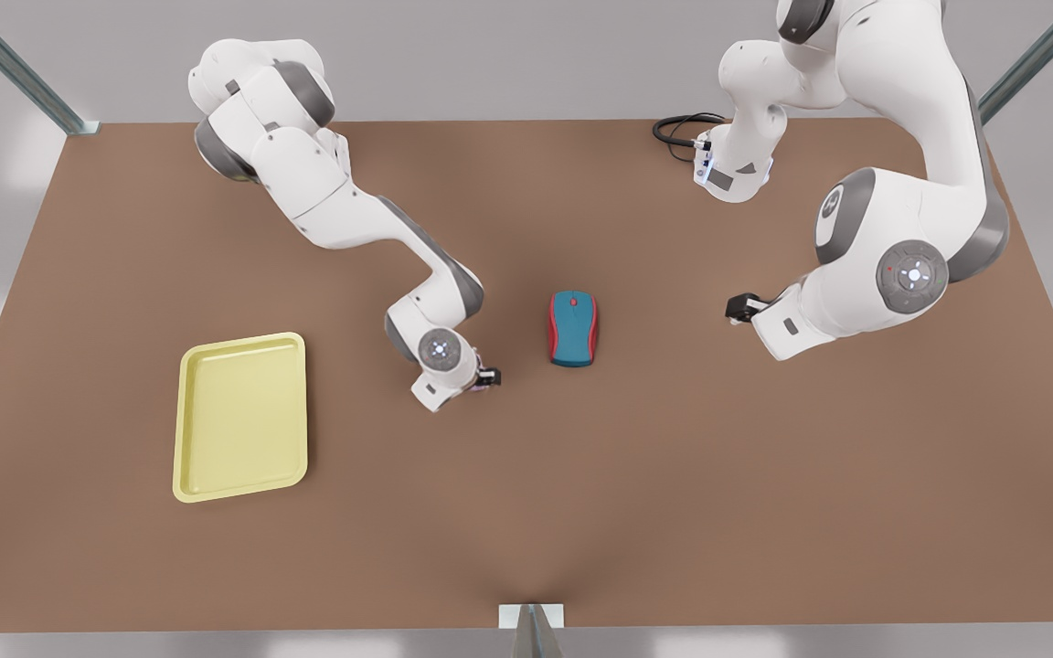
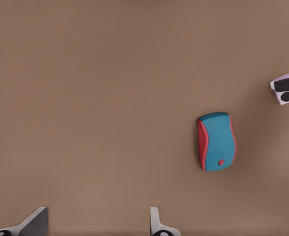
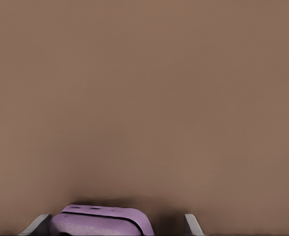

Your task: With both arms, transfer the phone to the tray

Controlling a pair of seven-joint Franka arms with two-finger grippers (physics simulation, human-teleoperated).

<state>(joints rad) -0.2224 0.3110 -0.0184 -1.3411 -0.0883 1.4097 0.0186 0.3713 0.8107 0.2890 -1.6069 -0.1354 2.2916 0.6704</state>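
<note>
mouse [image 1: 573, 328] beside phone [image 3: 101, 221], bare table [image 1: 673, 475] toward tray [image 1: 241, 417]

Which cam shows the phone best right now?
Right wrist view: the phone is close up and edge-on between the right gripper's open fingers, though the frame edge cuts it off. The left wrist view catches its face far off at the frame edge, partly covered by that gripper. The front view gives just a purple sliver under the gripper.

- Phone [image 1: 481, 388]: front view shows 1 thin pink sliver, the rest hidden under the right gripper [image 1: 488, 376].
- Right wrist view: phone cut by the picture's edge; grip contact cannot be told.
- Left wrist view: phone cut at the edge, a black gripper part across it.
- Left gripper [image 2: 97, 223]: 2 spread fingers, cut off at the edge.
</note>
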